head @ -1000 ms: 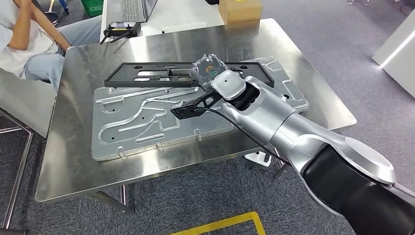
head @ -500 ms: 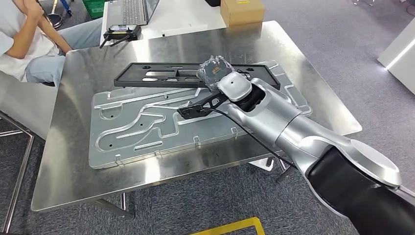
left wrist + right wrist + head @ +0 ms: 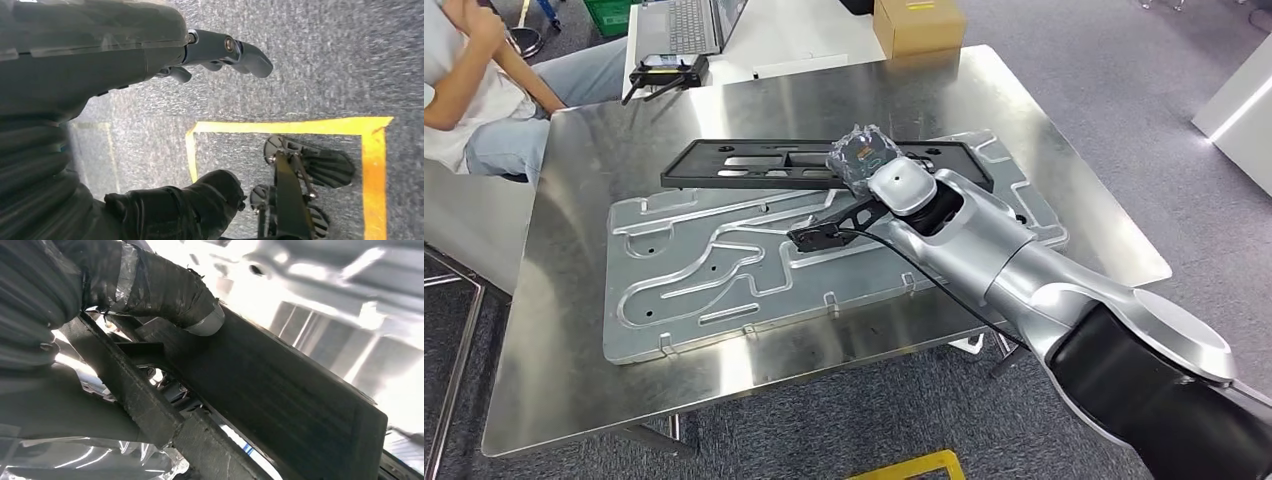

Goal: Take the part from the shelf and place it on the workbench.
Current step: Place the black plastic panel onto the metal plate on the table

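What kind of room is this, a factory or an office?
Probably a test lab set up in an office: grey carpet with yellow floor tape, a steel workbench bearing a machined metal plate, and a laptop on a desk behind.

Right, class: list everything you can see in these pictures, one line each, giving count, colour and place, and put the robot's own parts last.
Black frame part: one, black, above the far edge of the grooved plate, held by the right hand.
Grooved plate: one, silver, flat on the workbench.
Workbench: one, steel-topped.
Cardboard box: one, brown, beyond the workbench.
Laptop: one, grey, on the white table behind.
Person: one, seated, far left.
Yellow floor tape: on grey carpet.
Right hand: one, tape-wrapped, gripping the part.
Left hand: one, grey, hanging over the floor, holding nothing.
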Controlling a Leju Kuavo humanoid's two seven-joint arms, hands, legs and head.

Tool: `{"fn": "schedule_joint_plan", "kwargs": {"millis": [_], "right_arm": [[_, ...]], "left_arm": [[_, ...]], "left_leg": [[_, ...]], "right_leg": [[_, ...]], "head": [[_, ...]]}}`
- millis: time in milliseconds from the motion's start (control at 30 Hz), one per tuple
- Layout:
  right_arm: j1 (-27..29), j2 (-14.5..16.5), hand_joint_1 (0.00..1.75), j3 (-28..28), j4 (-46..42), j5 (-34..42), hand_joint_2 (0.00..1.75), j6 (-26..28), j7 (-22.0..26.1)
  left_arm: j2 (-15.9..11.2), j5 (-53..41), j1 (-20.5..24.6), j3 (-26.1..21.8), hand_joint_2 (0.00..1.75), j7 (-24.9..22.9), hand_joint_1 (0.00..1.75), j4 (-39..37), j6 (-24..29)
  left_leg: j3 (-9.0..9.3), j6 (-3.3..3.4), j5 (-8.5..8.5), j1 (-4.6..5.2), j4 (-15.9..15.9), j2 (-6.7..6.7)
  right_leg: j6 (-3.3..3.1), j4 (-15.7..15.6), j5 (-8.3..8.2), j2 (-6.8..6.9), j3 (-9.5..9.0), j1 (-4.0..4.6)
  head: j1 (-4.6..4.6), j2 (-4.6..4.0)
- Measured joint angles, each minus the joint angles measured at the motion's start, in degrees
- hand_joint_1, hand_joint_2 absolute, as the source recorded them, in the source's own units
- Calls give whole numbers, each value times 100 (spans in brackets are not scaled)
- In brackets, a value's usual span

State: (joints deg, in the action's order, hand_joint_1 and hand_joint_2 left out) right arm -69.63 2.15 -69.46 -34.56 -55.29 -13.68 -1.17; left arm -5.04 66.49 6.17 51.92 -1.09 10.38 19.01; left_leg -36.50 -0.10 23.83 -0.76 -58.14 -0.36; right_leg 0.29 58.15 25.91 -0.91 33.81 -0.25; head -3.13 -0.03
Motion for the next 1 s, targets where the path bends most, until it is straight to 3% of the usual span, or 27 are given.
{"fn": "schedule_joint_plan", "kwargs": {"millis": [67,167,200,233,267,333,367,433,533,567,667,700,733,767,833,867,933,1000], "right_arm": [[28,-7,175,0,-3,9,175,33,0],[99,-22,175,0,3,8,175,88,3],[152,-26,175,0,7,5,175,95,8],[210,-27,175,0,13,-1,175,99,19],[262,-27,175,0,18,-5,175,108,34],[323,-28,175,0,31,-12,175,144,60],[333,-28,175,0,35,-13,175,169,66],[368,-27,175,0,44,-15,175,216,69],[458,-30,175,0,62,-15,175,245,72],[473,-30,175,0,68,-14,175,252,71],[518,-28,175,0,77,-14,175,267,71],[551,-27,175,0,83,-14,175,272,74],[590,-27,175,0,92,-14,175,278,79],[625,-27,175,0,104,-14,175,285,88],[662,-26,175,0,127,-15,175,314,106],[664,-26,175,0,137,-15,175,341,111],[669,-24,175,0,155,-16,175,389,115],[690,-23,175,0,174,-16,175,403,124]], "left_arm": [[3,-12,-3,1,175,7,0,0,-1],[5,-18,-2,2,175,11,0,0,-2],[5,-18,-1,2,175,12,0,0,-1],[4,-19,-1,2,175,12,0,0,0],[4,-20,-2,2,175,12,0,0,2],[5,-26,-6,2,175,11,0,0,7],[5,-28,-6,2,175,11,0,0,10],[5,-29,-2,2,175,11,0,0,15],[7,-29,-1,2,175,9,0,0,13],[8,-29,0,2,175,9,0,0,12],[7,-28,10,3,175,9,0,0,9],[7,-27,6,4,175,9,0,0,7],[7,-25,-1,4,175,9,0,0,4],[7,-23,-9,5,175,8,0,0,1],[4,-15,-17,5,175,3,0,0,-1],[2,-8,-14,5,175,-4,0,0,1],[-1,6,-1,4,175,-22,0,0,8],[1,21,5,5,175,-30,0,0,7]], "left_leg": [[54,73,16,-22,31,2],[126,157,73,-15,40,7],[154,167,98,-11,37,5],[186,170,127,-9,31,0],[221,164,160,-9,20,-7],[281,135,235,-5,-11,-22],[290,110,268,7,-32,-27],[289,50,300,20,-32,-32],[289,-51,362,11,-49,-17],[229,-83,448,7,-195,-6],[-285,-144,859,-4,-1212,9],[-468,-153,913,-5,-1511,9],[-579,-157,864,-5,-1636,9],[-577,-154,697,-6,-1521,10],[-314,-125,214,-5,-771,10],[-153,-102,55,8,-394,9],[3,-44,-16,37,-42,1],[25,19,3,37,-9,-3]], "right_leg": [[48,253,144,14,109,-5],[86,1333,533,26,697,-24],[93,1590,560,28,871,-28],[92,1639,478,30,949,-32],[83,1452,288,33,913,-34],[39,707,-158,39,631,-27],[19,376,-282,41,492,-15],[-13,113,-301,35,370,11],[-74,33,-289,19,310,-4],[-101,6,-285,18,279,-19],[-165,-14,-243,23,203,-28],[-173,-13,-222,23,176,-26],[-175,-11,-198,20,144,-24],[-171,-8,-174,17,109,-24],[-146,3,-119,9,40,-26],[-125,15,-93,5,25,-15],[-74,20,-66,0,27,1],[-21,6,-54,4,25,11]], "head": [[19,0],[44,-1],[44,0],[45,-1],[46,-1],[48,-1],[47,-1],[46,-1],[45,0],[36,0],[20,-1],[21,-1],[21,-1],[20,-1],[21,-1],[21,-1],[20,-1],[19,0]]}}
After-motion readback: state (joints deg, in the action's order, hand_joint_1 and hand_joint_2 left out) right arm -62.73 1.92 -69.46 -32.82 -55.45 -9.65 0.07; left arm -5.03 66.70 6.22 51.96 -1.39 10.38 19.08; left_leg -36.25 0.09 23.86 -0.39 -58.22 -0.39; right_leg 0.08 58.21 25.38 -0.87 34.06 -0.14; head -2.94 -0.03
